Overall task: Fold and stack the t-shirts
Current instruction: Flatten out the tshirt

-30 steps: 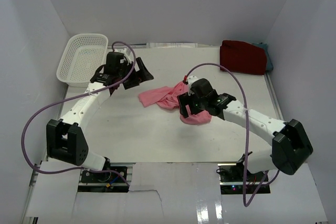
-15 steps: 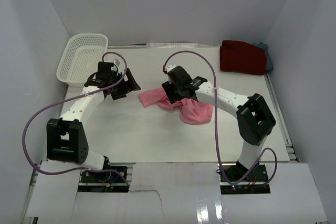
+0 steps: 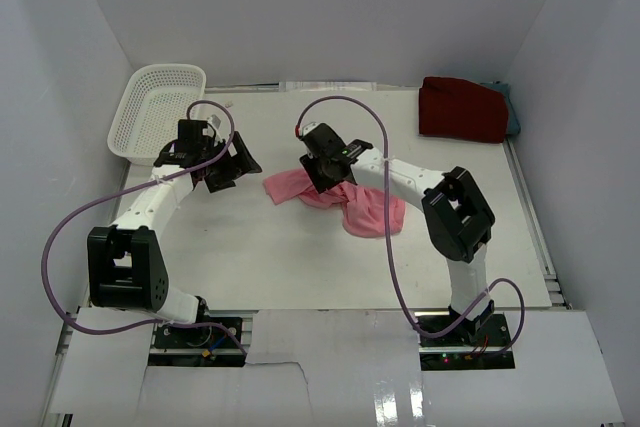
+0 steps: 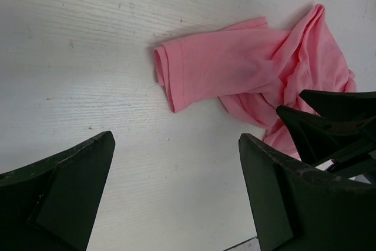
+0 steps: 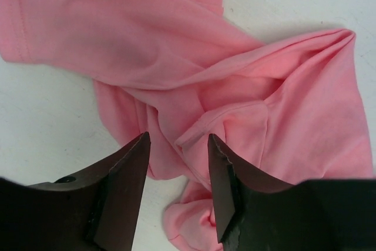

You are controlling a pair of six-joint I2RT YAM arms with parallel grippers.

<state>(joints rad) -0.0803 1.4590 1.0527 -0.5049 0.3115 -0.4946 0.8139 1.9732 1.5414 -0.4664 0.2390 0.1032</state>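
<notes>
The light pink t-shirt lies crumpled in the middle of the table. It also shows in the left wrist view and fills the right wrist view. My right gripper hangs just over the shirt's left part, open, with a raised fold of pink cloth between its fingertips. My left gripper is open and empty over bare table, left of the shirt's sleeve. The dark red t-shirt lies folded at the back right, on the teal-grey one.
A white perforated basket stands at the back left, just behind my left gripper. White walls close in the table on three sides. My right gripper's black fingers show at the right of the left wrist view.
My right gripper has swung left and back across the pink shirt to its left part. My left gripper has drawn back to the left, away from the shirt.
</notes>
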